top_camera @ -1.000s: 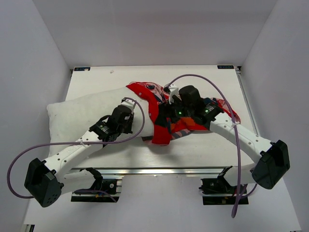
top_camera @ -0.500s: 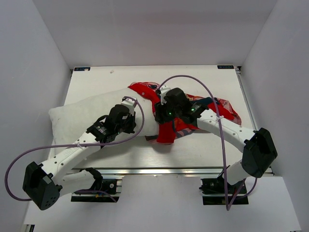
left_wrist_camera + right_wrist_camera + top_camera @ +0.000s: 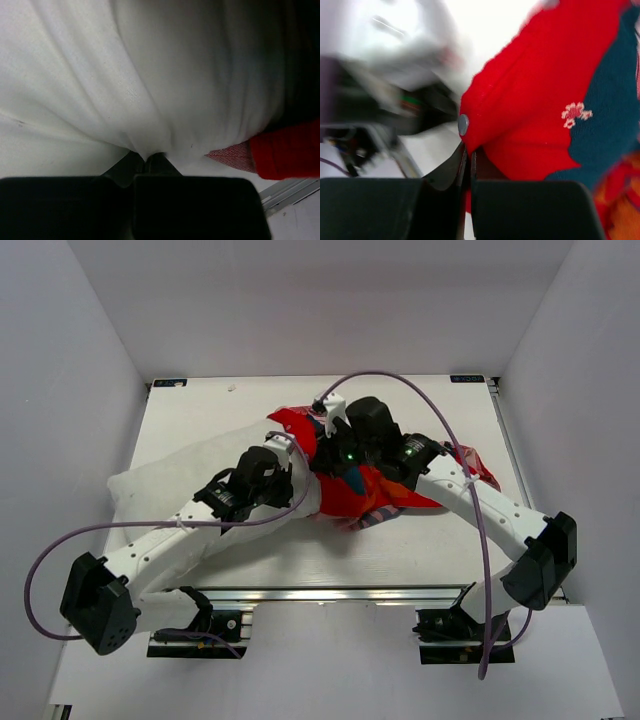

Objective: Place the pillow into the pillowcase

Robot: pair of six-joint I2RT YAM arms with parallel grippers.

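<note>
Pillow (image 3: pixel 185 475), left-centre on desk (image 3: pixel 420 545), right end inside red pillowcase (image 3: pixel 375 492); left end effector (image 3: pixel 150 158) pinching pillow fabric; right end effector (image 3: pixel 468 150), open 1 second ago, now clamped on pillowcase hem, likely ready to pull it over.

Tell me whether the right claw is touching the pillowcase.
Touching. The right wrist view shows the right claw shut, with a fold of the red pillowcase pinched between its jaws.
</note>
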